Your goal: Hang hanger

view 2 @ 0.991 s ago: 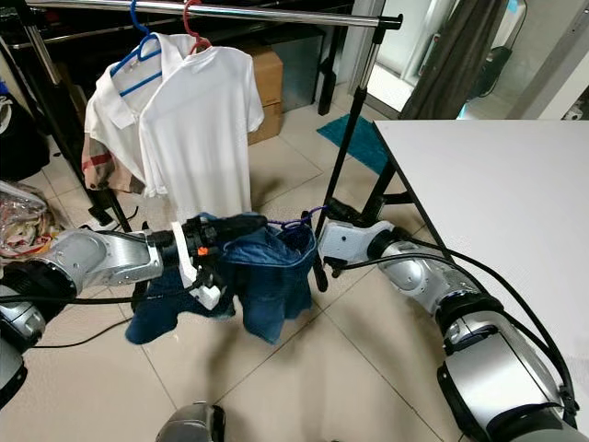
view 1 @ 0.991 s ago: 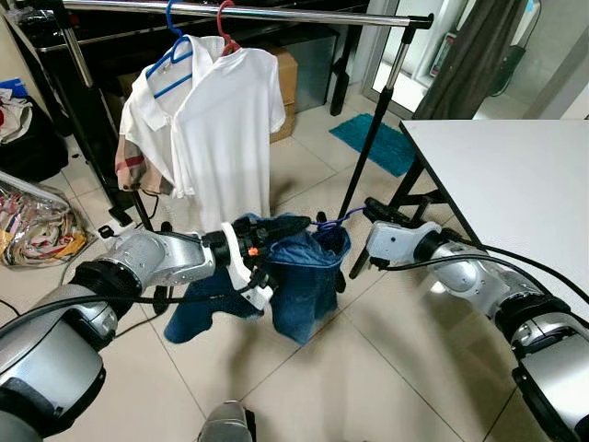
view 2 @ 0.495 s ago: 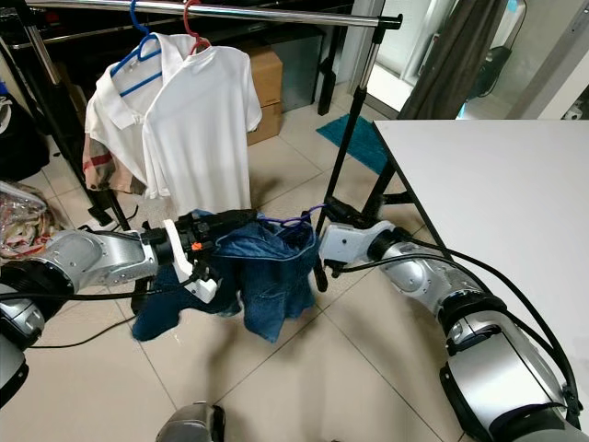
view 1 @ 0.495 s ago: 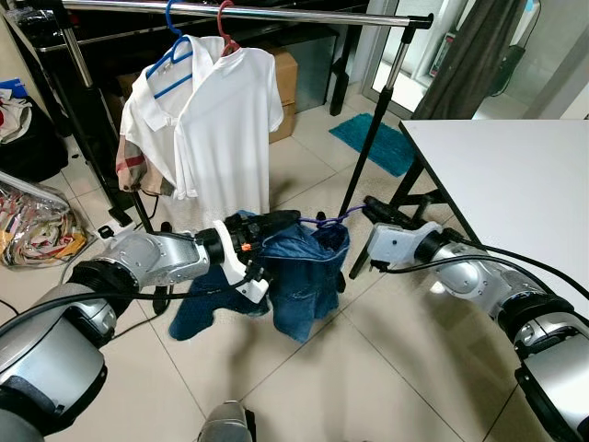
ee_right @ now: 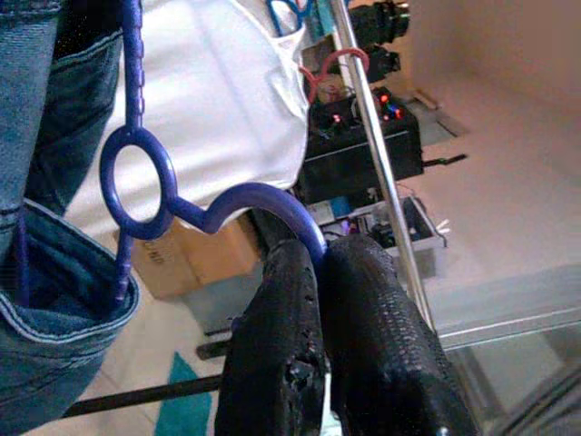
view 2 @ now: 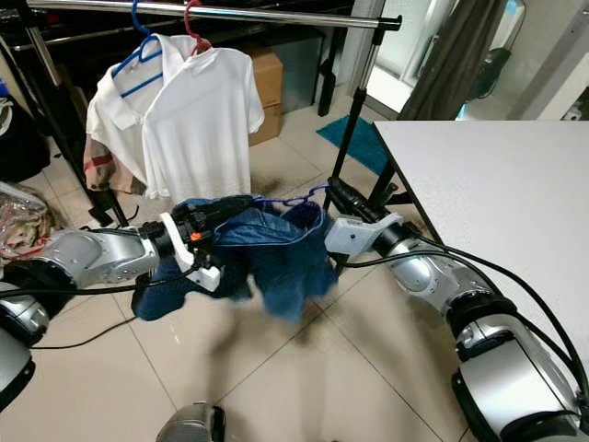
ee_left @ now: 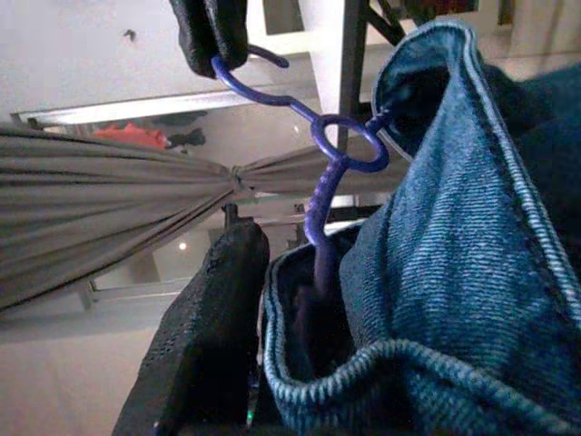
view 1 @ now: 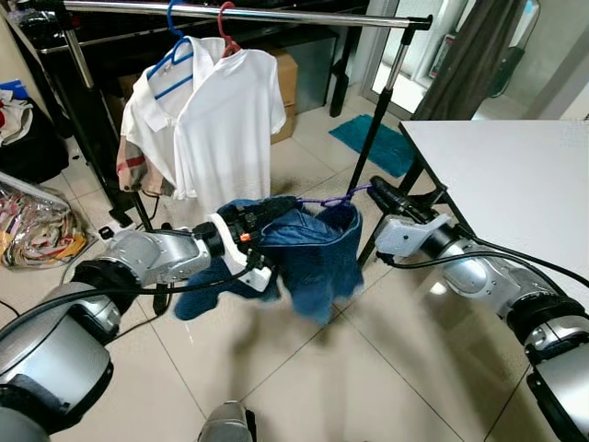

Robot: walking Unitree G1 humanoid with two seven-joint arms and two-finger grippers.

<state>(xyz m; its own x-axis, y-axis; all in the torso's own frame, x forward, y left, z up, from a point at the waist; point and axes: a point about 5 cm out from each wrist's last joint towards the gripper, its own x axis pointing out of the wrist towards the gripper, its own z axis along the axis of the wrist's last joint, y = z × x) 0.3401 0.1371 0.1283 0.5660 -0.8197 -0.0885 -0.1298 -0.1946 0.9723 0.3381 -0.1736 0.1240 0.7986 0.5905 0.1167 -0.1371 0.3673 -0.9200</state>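
A purple plastic hanger [view 1: 324, 199] carries blue jeans [view 1: 313, 258] and is held level between my two grippers, low in front of the clothes rail [view 1: 276, 15]. My right gripper [view 1: 375, 192] is shut on the hanger's hook [ee_right: 263, 204], its fingertips [ee_right: 290, 272] pinching the curve just past the ring [ee_right: 136, 182]. My left gripper [view 1: 262, 214] is shut on the jeans at the hanger's other end, and denim [ee_left: 454, 227] covers one finger while the other finger [ee_left: 204, 345] lies beside the waistband.
Two white shirts [view 1: 225, 120] hang on a blue and a red hanger at the rail's left part. A white table [view 1: 515, 184] stands at the right. The rail's right post [view 1: 373, 115], a teal mat [view 1: 377, 143] and a cardboard box [view 1: 287, 78] lie behind. Bags [view 1: 37, 226] sit at the left.
The right gripper has risen with the hanger. The jeans now hang higher and have swung to the right, blurred at their lower edge.
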